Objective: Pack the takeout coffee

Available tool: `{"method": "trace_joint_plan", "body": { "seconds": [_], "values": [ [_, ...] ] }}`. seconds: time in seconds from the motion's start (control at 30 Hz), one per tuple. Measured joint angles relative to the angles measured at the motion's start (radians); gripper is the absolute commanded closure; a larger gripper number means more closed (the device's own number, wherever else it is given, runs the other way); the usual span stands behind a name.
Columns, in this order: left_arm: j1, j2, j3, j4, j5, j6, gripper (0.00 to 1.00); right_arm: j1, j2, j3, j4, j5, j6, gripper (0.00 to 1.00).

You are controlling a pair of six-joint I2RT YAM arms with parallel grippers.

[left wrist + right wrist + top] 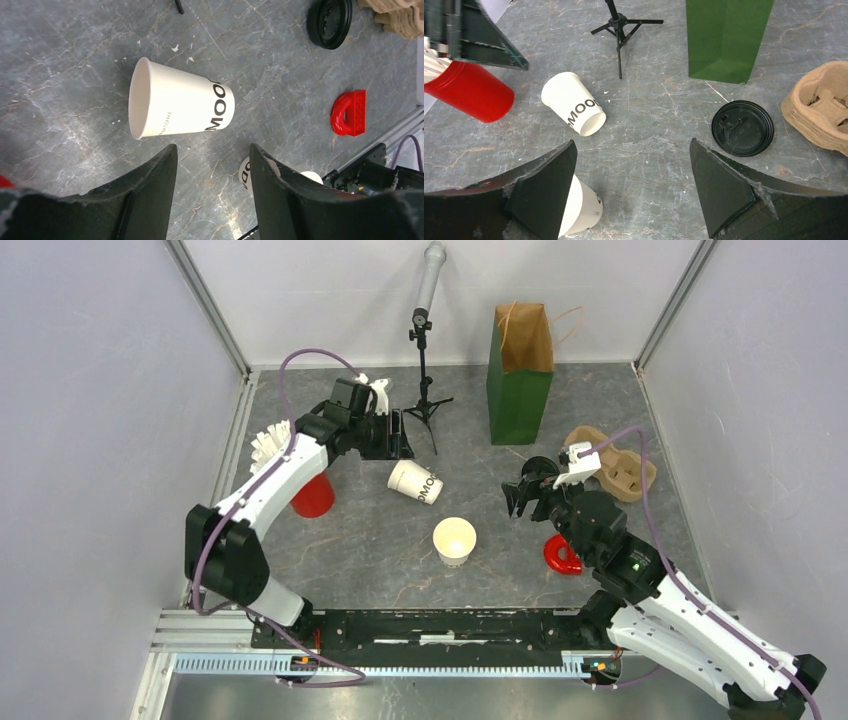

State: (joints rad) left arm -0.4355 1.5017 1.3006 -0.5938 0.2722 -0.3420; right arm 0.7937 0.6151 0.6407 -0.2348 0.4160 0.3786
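No lidded takeout coffee is in view. One cream paper cup (415, 481) (180, 105) (574, 102) lies on its side with "MOO" lettering. A second cup (455, 540) (584, 210) stands upright and lidless, partly hidden behind a finger in both wrist views. A loose black lid (742, 128) (330, 22) lies flat on the table near the green paper bag (520, 360) (724, 40). My left gripper (395, 435) (212, 150) hangs open just behind the lying cup, holding nothing. My right gripper (520, 498) (634, 150) is wide open over bare table, between the upright cup and the lid.
A red cup (313, 495) (471, 92) of white sticks stands at the left under the left arm. The brown cardboard carrier (610, 465) (819, 115) lies at the right. A small tripod stand (425, 390) is at the back centre. A red plastic piece (562, 555) (349, 112) lies by the right arm.
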Motion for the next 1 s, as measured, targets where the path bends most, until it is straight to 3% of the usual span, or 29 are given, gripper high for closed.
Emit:
{"method": "trace_joint_plan", "body": {
  "seconds": [0.2, 0.53, 1.0],
  "values": [
    [0.07, 0.129, 0.0, 0.01, 0.106, 0.0, 0.38, 0.0, -0.009, 0.0, 0.0, -0.024, -0.011, 0.11],
    [0.11, 0.208, 0.003, 0.026, 0.124, 0.0, 0.39, 0.0, -0.039, -0.005, -0.001, -0.031, -0.017, 0.11],
    [0.114, 0.248, -0.005, 0.03, 0.14, 0.0, 0.56, 0.0, -0.084, -0.006, -0.022, -0.027, -0.02, 0.12]
  ]
}}
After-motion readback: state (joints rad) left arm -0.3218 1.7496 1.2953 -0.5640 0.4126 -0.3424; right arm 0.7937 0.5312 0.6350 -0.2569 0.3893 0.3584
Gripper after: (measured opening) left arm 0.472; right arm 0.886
